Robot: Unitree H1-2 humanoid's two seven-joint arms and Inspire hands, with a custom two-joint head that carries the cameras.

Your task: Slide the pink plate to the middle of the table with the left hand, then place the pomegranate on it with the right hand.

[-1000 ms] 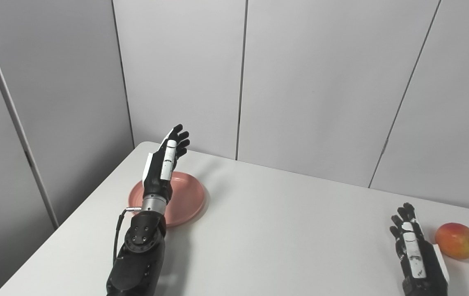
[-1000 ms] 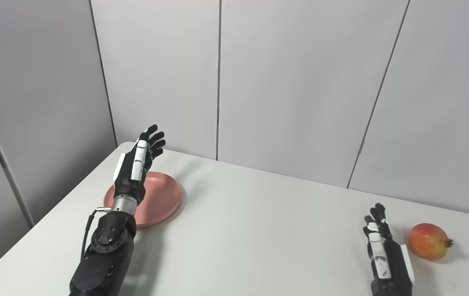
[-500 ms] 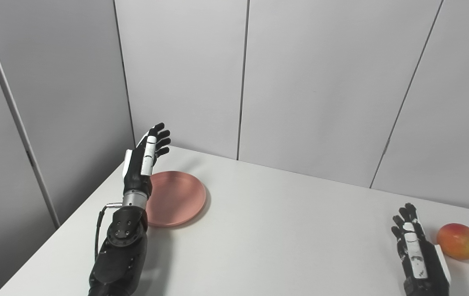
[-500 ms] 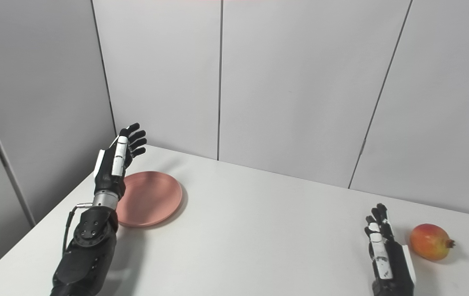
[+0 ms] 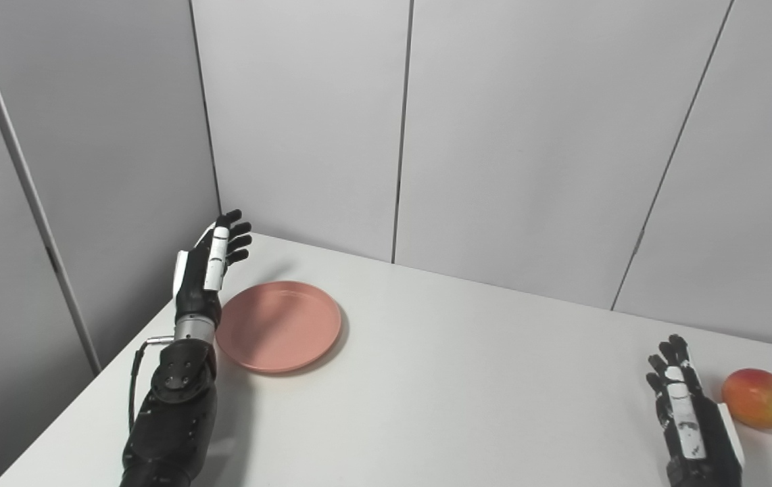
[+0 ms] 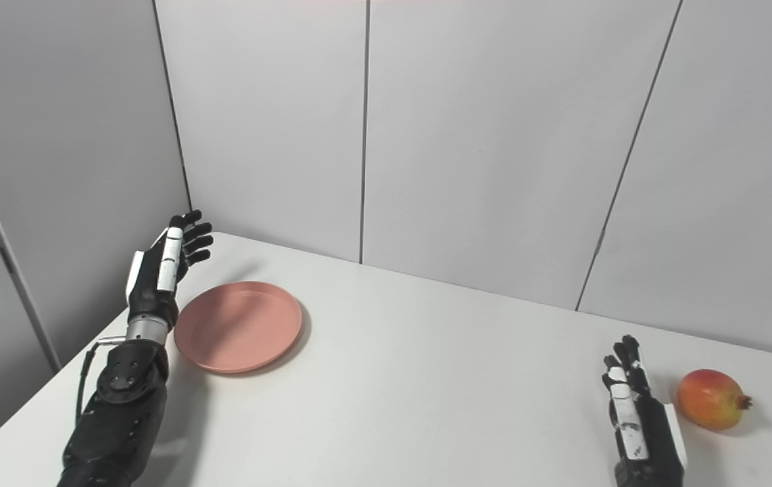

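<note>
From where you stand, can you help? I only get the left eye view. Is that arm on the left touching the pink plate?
Observer: No. In the right eye view, the table shows between the plate and the arm of the left hand.
Operator: And is the fruit at the very end of the table?
Observer: No. In the right eye view, the table runs on well past the pomegranate on its right.
</note>
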